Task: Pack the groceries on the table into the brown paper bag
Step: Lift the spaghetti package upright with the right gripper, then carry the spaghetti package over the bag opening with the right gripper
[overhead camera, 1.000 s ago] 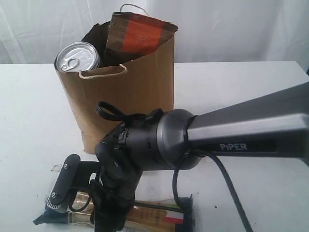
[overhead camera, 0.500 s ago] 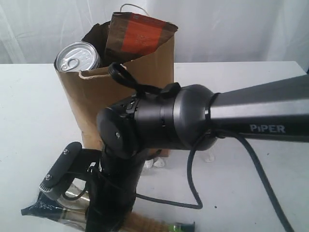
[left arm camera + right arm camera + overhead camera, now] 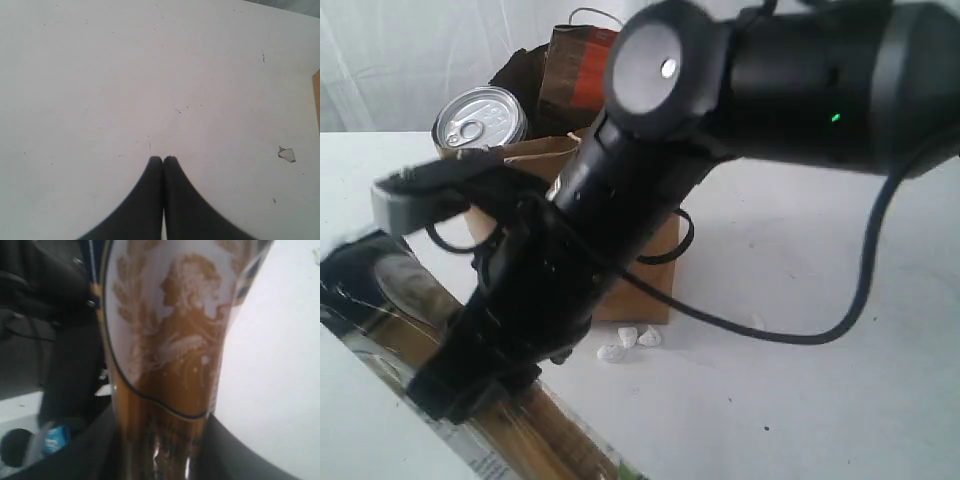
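PACKING PARTLY DONE: at the lower left of the outside view, the long spaghetti pack (image 3: 390, 290) slants across the frame and appears clear of the table (image 3: 840, 400). It is held by the right claw (image 3: 162, 460), whose jaws are part-way apart and pinch the clear wrapper from both sides. In the wrist view the pack's portrait label fills the frame. Up and to the right, the silver ring-pull can (image 3: 480, 120) and the orange-labelled pouch (image 3: 582, 72) already stand in the mouth of the brown paper bag (image 3: 655, 285). The bag is upright at centre frame and largely hidden behind the dark arm. A few white crumbs (image 3: 625, 340) lie at its foot.

The spaghetti looks to be next in. The carton, the yellow bottle and the gold-lidded jar cannot be made out — whether they are packed cannot be told.

The left claw (image 3: 162, 161) shows only in its own view, pressed together and holding nothing, over bare tabletop.
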Controlling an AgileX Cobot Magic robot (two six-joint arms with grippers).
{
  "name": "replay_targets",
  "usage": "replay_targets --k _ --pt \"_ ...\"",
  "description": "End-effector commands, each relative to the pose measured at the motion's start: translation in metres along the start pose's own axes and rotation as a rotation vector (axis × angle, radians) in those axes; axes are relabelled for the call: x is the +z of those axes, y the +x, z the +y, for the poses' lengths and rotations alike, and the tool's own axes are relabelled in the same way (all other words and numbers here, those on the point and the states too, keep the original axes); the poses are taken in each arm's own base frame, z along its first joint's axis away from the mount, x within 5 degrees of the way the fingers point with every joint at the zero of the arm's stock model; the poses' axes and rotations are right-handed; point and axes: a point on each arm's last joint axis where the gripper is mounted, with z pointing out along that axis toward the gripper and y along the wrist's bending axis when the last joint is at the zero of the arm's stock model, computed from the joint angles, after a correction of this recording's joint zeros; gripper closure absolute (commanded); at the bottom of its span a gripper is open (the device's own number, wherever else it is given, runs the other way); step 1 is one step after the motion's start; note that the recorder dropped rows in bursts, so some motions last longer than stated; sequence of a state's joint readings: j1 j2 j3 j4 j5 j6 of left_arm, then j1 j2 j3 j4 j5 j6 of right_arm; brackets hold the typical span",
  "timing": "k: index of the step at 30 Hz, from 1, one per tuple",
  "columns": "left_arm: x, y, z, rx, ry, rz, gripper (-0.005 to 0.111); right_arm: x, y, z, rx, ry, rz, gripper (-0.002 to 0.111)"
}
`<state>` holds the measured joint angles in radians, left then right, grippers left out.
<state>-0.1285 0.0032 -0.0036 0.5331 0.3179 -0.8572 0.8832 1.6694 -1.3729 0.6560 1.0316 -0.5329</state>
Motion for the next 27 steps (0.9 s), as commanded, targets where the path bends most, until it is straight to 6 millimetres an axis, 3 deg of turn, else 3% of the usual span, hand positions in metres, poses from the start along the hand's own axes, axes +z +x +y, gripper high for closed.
replay_targets --k 1,9,12,16,22,24,27 --pt "0.0 0.001 0.0 0.008 0.001 -0.003 0.107 -0.055 -0.018 0.044 0.012 -0.218 -0.198 0.108" --pt "0.0 0.001 0.0 0.008 0.001 -0.003 0.107 -0.139 -0.059 0.087 -0.009 -0.435 -0.584 0.108" --pt "0.0 0.001 0.0 0.008 0.001 -0.003 0.107 -0.175 -0.073 0.085 -0.024 -0.432 -0.783 0.108" --pt "0.0 0.001 0.0 0.008 0.001 -0.003 0.107 -0.212 -0.083 0.067 -0.121 -0.219 -1.012 0.108" --pt "0.0 0.001 0.0 0.008 0.001 -0.003 0.107 -0.216 -0.097 0.023 -0.273 0.232 -1.153 0.108" --pt "0.0 0.001 0.0 0.008 0.001 -0.003 0.107 -0.209 -0.105 -0.004 -0.276 0.447 -1.168 0.108" --pt "0.0 0.001 0.0 0.008 0.001 -0.003 0.107 -0.202 -0.109 -0.022 -0.292 0.568 -1.143 0.108"
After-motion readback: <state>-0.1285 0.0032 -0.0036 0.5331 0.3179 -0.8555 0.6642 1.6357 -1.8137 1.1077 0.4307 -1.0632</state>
